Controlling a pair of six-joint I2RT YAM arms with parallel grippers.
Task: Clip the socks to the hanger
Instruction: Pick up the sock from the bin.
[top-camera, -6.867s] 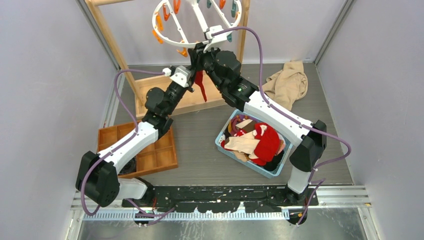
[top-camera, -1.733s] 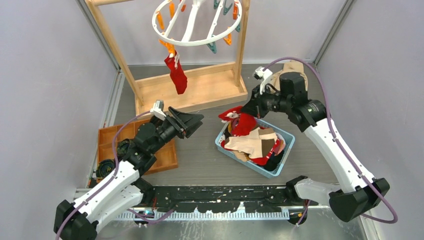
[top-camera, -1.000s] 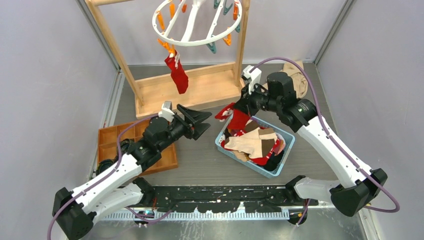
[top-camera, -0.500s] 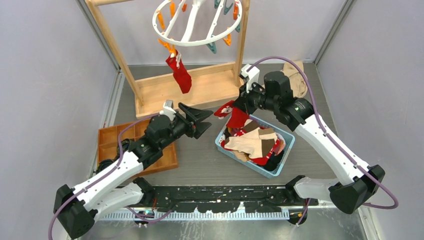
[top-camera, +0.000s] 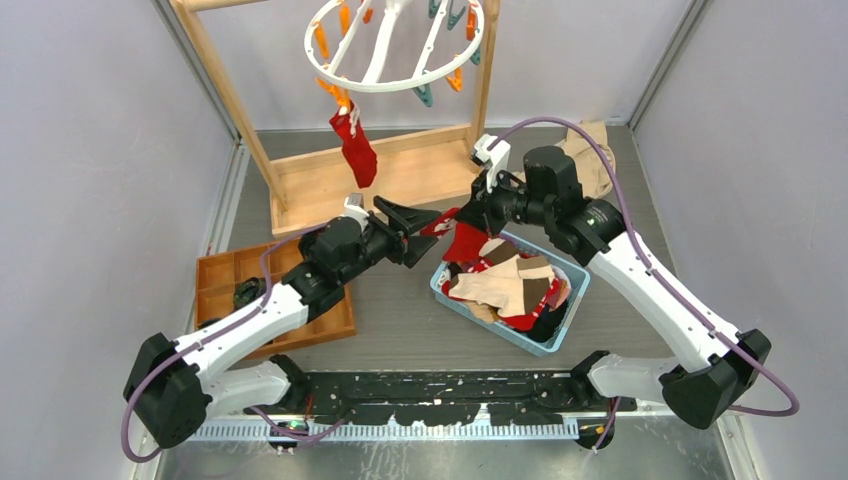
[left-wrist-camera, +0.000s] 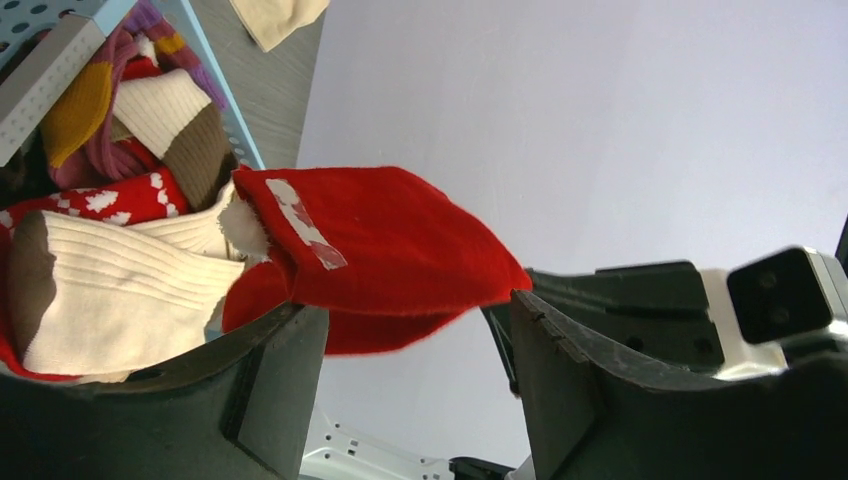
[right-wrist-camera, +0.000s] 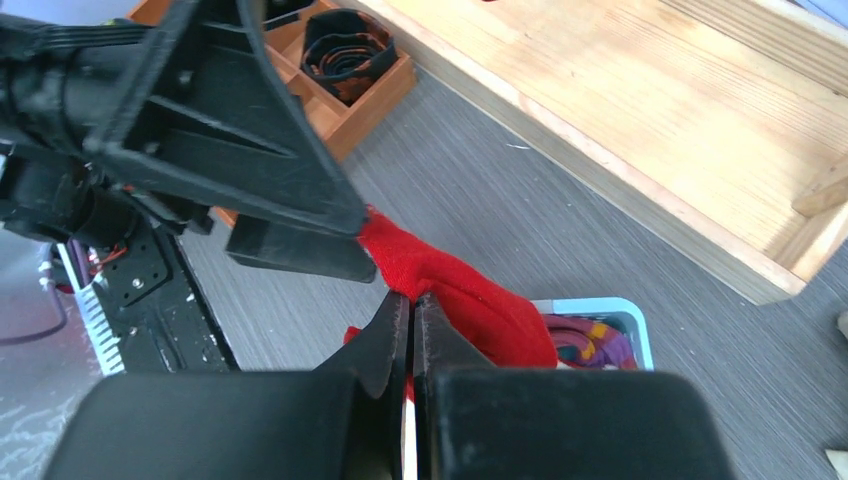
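Note:
My right gripper (top-camera: 455, 221) is shut on a red sock (top-camera: 463, 240) with a white pattern, held above the far left corner of the blue basket (top-camera: 490, 320). In the right wrist view the jaws (right-wrist-camera: 408, 300) pinch the sock (right-wrist-camera: 465, 300) near its middle. My left gripper (top-camera: 428, 235) stands open, and the sock (left-wrist-camera: 390, 240) lies just across its fingertips (left-wrist-camera: 410, 310). More socks (top-camera: 505, 285) fill the basket. The white ring hanger (top-camera: 392, 88) hangs at the top, with one red sock (top-camera: 355, 150) clipped to it.
The wooden frame (top-camera: 400, 180) stands behind both grippers. A brown compartment tray (top-camera: 225, 275) lies at the left with a dark rolled item (right-wrist-camera: 350, 40) in it. A beige cloth (top-camera: 585, 150) lies at the back right. Grey walls close in both sides.
My right gripper has lifted the red sock out of the basket and carried it left. My left gripper, still open, has reached right until its fingertips meet the sock.

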